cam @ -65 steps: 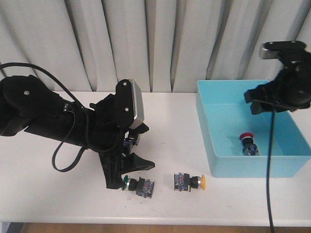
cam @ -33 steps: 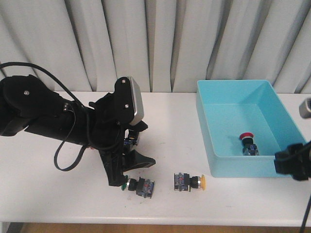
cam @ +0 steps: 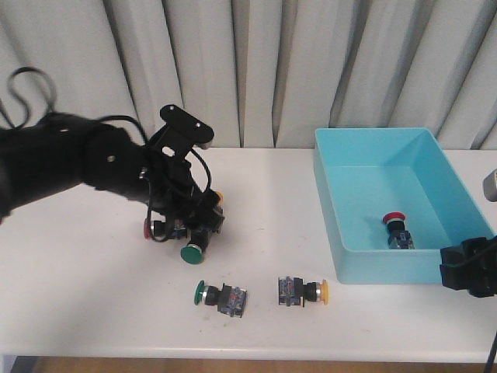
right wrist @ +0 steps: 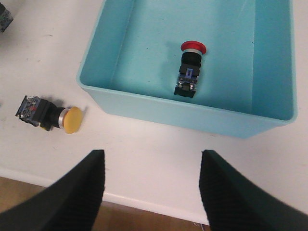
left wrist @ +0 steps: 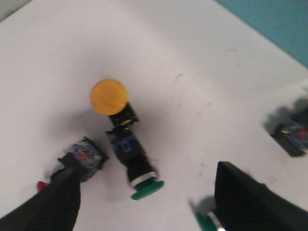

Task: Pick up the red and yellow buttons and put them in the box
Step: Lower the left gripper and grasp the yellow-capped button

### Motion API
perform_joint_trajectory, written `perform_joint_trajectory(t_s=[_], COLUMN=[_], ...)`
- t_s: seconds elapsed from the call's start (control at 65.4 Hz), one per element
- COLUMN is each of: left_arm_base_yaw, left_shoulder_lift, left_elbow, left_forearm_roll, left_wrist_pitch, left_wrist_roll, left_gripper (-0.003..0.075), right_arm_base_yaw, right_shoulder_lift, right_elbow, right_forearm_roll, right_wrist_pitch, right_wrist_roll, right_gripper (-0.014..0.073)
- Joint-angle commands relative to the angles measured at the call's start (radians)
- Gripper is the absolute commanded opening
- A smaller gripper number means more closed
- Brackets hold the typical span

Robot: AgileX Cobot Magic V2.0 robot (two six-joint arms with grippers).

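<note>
White table [cam: 93, 311], grey curtain behind. Left gripper [left wrist: 144, 202] fingers spread apart, empty; yellow-capped button [left wrist: 113, 103] seen lying btwn/beyond them, black body. Red button [right wrist: 189, 70] lying inside turquoise box [right wrist: 144, 103]. Right gripper [right wrist: 151, 192] open, empty.

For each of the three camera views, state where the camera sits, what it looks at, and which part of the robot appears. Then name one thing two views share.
Front view: faces forward over the table; shows the left arm and part of the right.
Left wrist view: on the left arm, looking down at a yellow button; both fingers show.
Right wrist view: on the right arm, looking down at the box; fingers show.
Shared: front and right wrist views both show the red button inside the box.
</note>
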Motion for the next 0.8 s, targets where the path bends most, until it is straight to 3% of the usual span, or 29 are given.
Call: perform_joint_trajectory(t_s=[0.0, 0.535, 0.78], left_arm_base_yaw=[-0.003, 0.000, 0.017], left_shoulder_lift=[0.026, 0.435, 0.542], left_elbow=[-0.111, -0.568, -0.701], left_forearm_roll=[0.159, 0.185, 0.171], left_wrist_pitch=[-0.002, 0.173, 0.237], left_wrist_roll=[-0.179, -0.210, -0.233], left_gripper=[0.0566, 0.0566, 0.0543], right_arm_base_yaw=[-0.004, -0.004, -0.004], right_shoulder_lift=[-0.015, -0.015, -0.015], right_elbow=[-0.025, -0.025, -0.025], right_forearm_roll=[0.008, 0.011, 0.011], right_wrist_pitch=[-0.060, -0.068, -0.068], right_wrist_roll=[-0.014, -0.018, -0.019], right_gripper=[0.0436, 0.0436, 0.0436])
